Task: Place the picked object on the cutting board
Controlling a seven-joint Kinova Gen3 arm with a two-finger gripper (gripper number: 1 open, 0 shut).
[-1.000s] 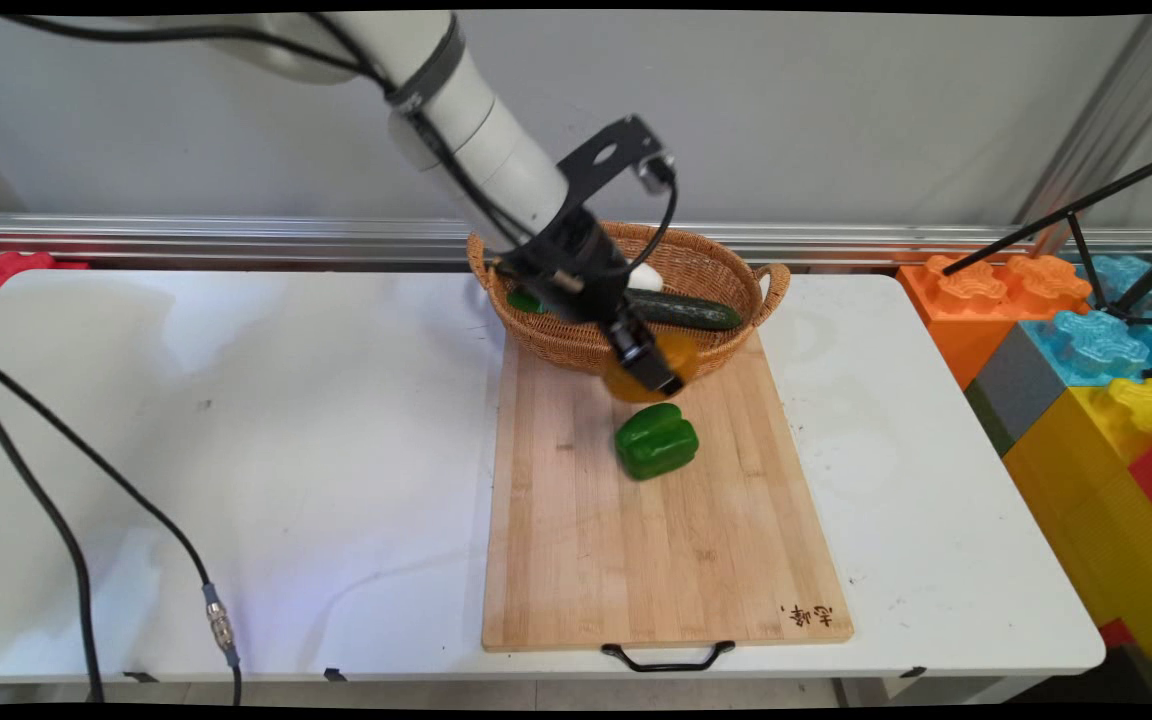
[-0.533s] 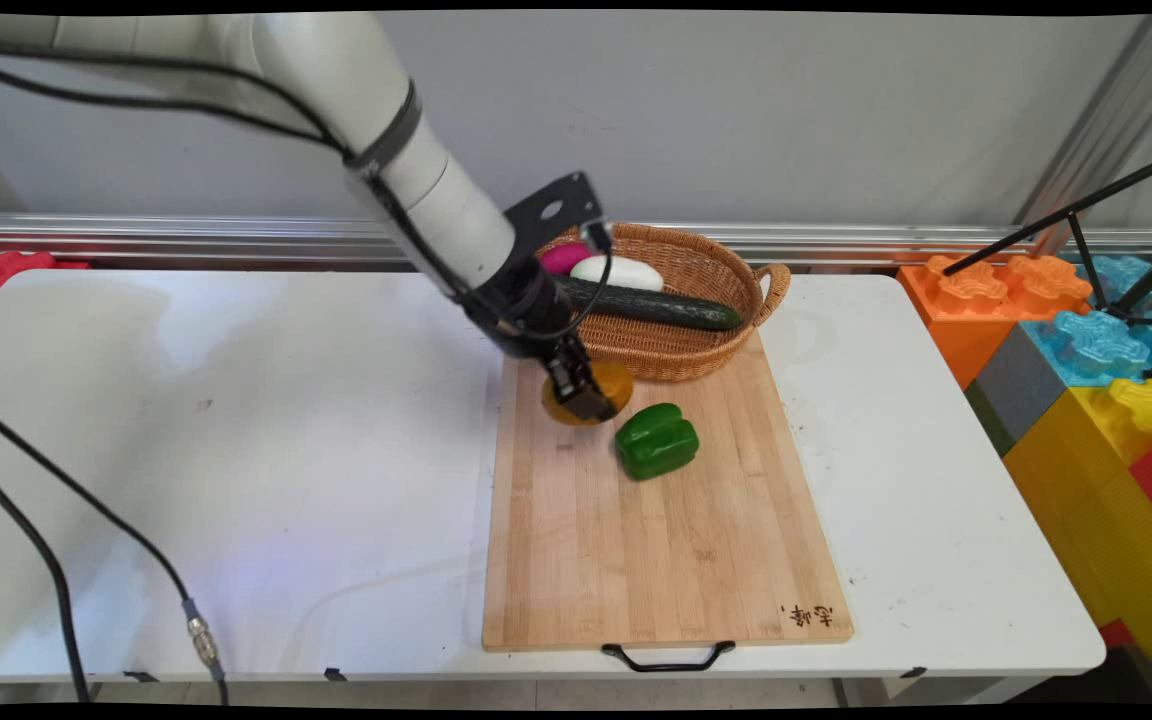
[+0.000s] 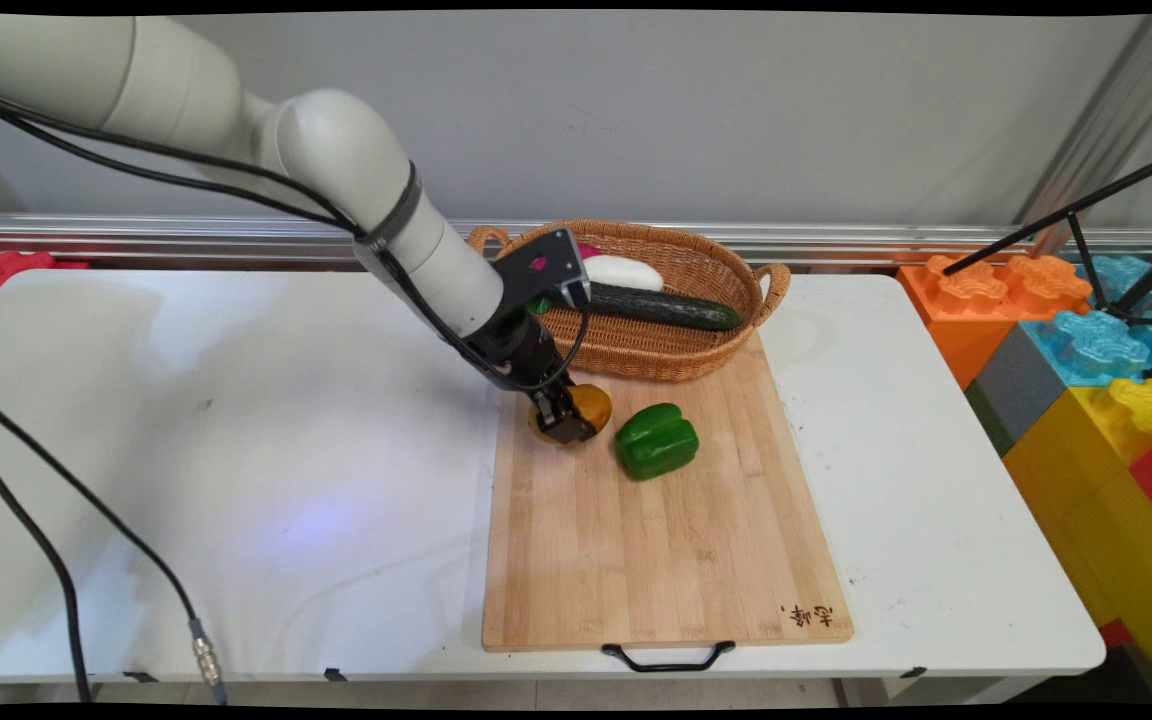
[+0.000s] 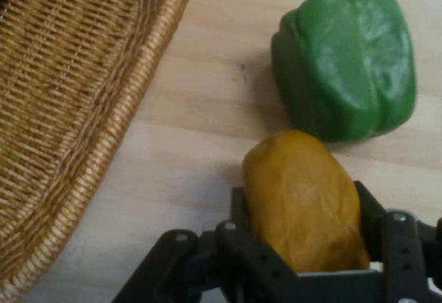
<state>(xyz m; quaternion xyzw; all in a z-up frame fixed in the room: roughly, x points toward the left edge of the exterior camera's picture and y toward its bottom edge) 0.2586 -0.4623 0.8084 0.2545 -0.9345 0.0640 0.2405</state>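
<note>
- End effector (image 3: 566, 428) clamps an orange-yellow vegetable (image 4: 304, 199) low over the cutting board (image 3: 656, 540).
- Green pepper (image 3: 657, 441) lies just beside it on the board.
- Wicker basket (image 3: 676, 350) holding a cucumber (image 3: 666, 308) sits at the board's far end.

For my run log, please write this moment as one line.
gripper: shut on orange vegetable | over cutting board | neighbour: green pepper | behind: wicker basket
</note>
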